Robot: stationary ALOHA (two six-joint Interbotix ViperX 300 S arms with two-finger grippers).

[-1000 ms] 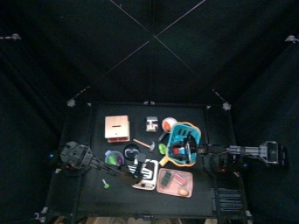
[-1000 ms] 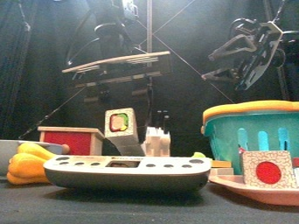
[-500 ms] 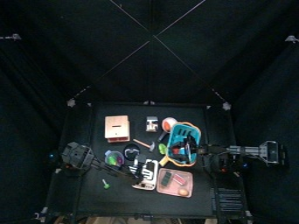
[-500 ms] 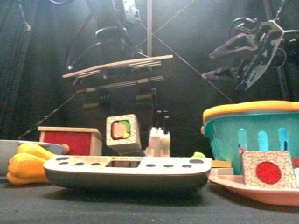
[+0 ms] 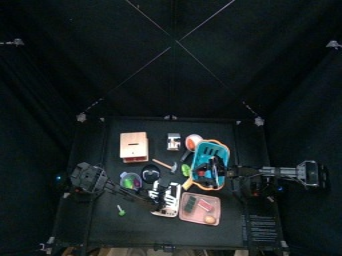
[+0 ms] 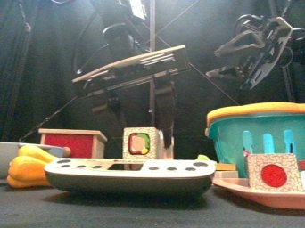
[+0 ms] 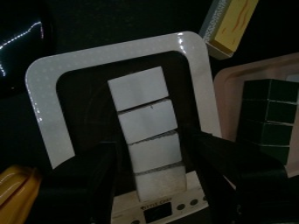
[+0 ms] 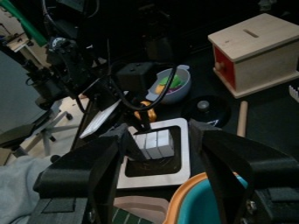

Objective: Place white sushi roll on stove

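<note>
The stove (image 6: 131, 175) is a flat white slab with a greyish inner panel, lying at the table's front, and it also shows in the top view (image 5: 167, 198). My left gripper (image 6: 144, 130) is open around the white sushi roll (image 6: 141, 143), a small white piece with a green and red centre. The roll lies on its side on the stove's top. In the left wrist view the stove (image 7: 70, 70) fills the picture and the white roll (image 7: 156, 150) sits between the jaws. The right wrist view shows the roll (image 8: 160, 140) on the stove (image 8: 176, 162). My right gripper (image 8: 176, 188) is open and empty, high at the right.
A teal basket (image 6: 256, 134) stands at the right, under my right gripper. A pink tray (image 6: 268, 189) lies in front of it. A salmon box (image 5: 134, 146) stands behind the stove at the left. A yellow toy (image 6: 30, 165) lies at the front left.
My left gripper has carried the sushi roll to the right and downward, onto the stove's top. Its wrist has tilted more. The right arm has not moved.
</note>
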